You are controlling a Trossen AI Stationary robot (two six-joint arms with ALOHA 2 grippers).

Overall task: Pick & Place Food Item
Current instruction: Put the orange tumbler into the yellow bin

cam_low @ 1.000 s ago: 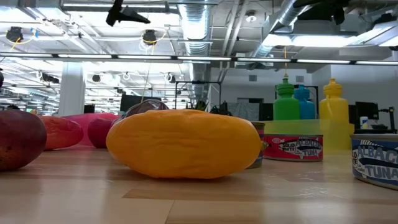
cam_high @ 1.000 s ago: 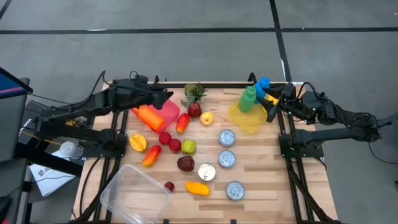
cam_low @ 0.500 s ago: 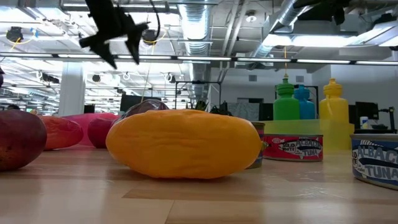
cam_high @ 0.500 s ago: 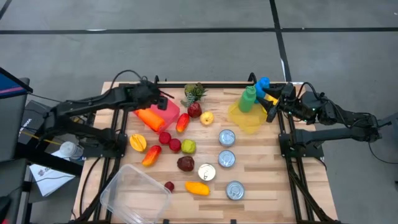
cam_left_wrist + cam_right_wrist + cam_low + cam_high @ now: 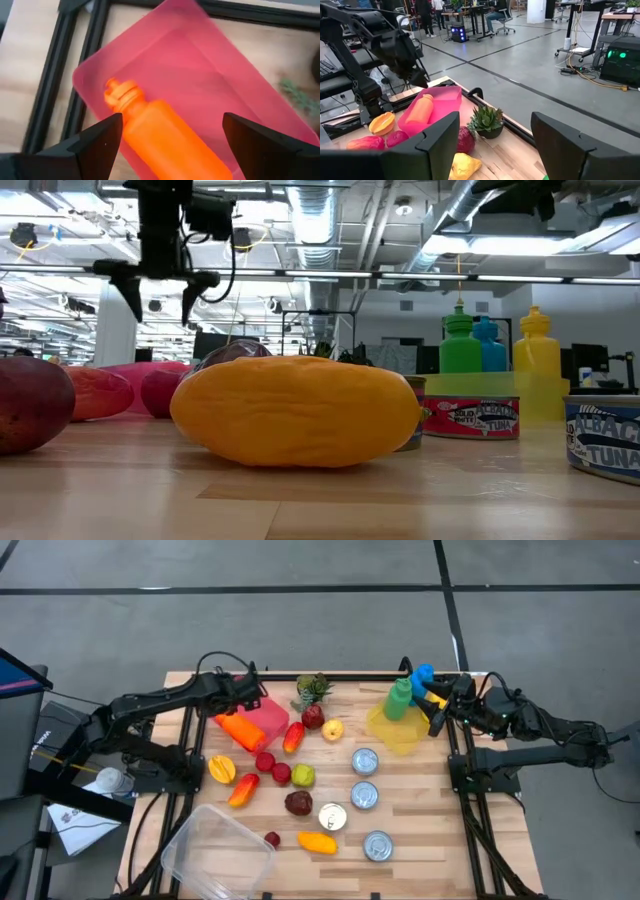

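The left gripper [image 5: 250, 700] is held with fingers spread wide and empty above the pink tray [image 5: 268, 720], at about 11 o'clock on the table [image 5: 420, 800]. An orange bottle [image 5: 165, 140] is seen lying in that tray. The right gripper [image 5: 437, 705] is parked part open at 2 o'clock, beside the yellow bin [image 5: 395, 730].

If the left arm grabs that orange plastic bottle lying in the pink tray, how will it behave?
The orange plastic bottle lies on its side in the pink tray, so it may roll. Its smooth, rounded body could slip between the fingers. It probably feels light.
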